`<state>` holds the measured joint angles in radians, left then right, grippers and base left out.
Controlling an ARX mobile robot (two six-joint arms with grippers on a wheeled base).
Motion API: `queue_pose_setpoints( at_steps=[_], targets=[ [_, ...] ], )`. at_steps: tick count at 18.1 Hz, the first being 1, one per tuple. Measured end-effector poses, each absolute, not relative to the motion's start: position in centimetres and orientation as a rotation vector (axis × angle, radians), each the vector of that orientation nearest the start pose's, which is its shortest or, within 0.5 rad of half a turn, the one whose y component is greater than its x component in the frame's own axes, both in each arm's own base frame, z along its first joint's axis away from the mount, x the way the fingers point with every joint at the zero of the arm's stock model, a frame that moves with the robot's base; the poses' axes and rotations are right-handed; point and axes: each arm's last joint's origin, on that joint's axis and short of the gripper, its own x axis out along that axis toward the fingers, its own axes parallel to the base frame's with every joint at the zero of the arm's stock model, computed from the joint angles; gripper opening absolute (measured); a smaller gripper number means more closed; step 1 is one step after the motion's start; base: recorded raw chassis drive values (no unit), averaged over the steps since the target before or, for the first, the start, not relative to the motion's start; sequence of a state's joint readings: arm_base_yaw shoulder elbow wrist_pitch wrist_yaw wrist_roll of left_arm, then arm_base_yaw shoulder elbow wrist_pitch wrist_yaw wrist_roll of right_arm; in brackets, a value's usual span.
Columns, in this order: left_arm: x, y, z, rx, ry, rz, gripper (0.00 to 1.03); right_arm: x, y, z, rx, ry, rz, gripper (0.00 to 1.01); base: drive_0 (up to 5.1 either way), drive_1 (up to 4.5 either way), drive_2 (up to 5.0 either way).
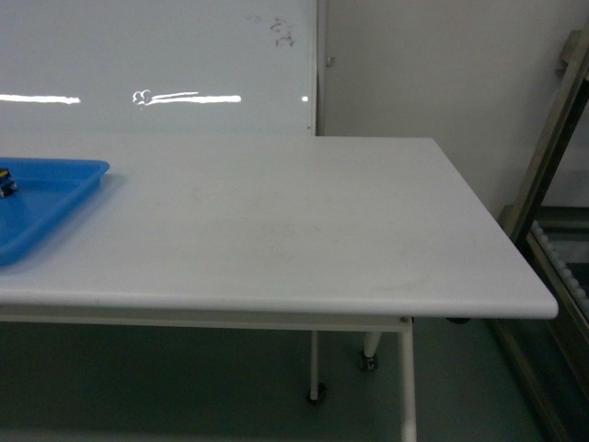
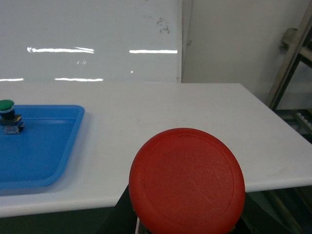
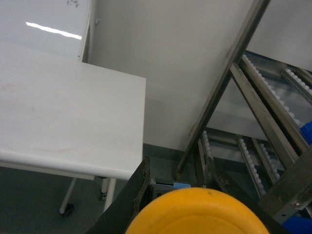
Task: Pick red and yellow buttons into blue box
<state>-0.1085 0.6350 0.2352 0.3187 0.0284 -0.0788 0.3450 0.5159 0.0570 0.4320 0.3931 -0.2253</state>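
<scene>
The red button's round cap [image 2: 187,181] fills the bottom of the left wrist view. My left gripper [image 2: 187,222] is shut on it, and dark fingers [image 2: 124,209] show on either side behind the cap. It hangs in front of the table's near edge. In the right wrist view the yellow button's cap [image 3: 197,214] sits at the bottom between black fingers [image 3: 131,195], with my right gripper [image 3: 187,190] shut on it, off the table's right end. The bodies of both buttons are mostly hidden behind their caps. Neither gripper shows in the head view. The blue box is on the left of the table.
A white table [image 1: 294,230] stands before a whiteboard [image 1: 156,64]. On its left lies a shallow blue box [image 2: 48,156] with a green-capped button [image 2: 7,114] in it. A metal roller rack [image 3: 253,126] stands right of the table, with bits of blue plastic [image 3: 307,132] behind it.
</scene>
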Motion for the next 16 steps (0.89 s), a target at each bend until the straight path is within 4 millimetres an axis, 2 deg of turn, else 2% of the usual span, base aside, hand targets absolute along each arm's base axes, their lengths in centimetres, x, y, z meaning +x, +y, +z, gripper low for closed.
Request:
queue_pose_setpoints(
  at_steps=[16],
  targets=[
    [15.18,-1.74,21.19,-0.076,0.089,-0.133,0.25,12.71,3.39,17.65,-0.235,0.030,-0.045,0.29,4.8,-3.46,-1.4]
  ],
)
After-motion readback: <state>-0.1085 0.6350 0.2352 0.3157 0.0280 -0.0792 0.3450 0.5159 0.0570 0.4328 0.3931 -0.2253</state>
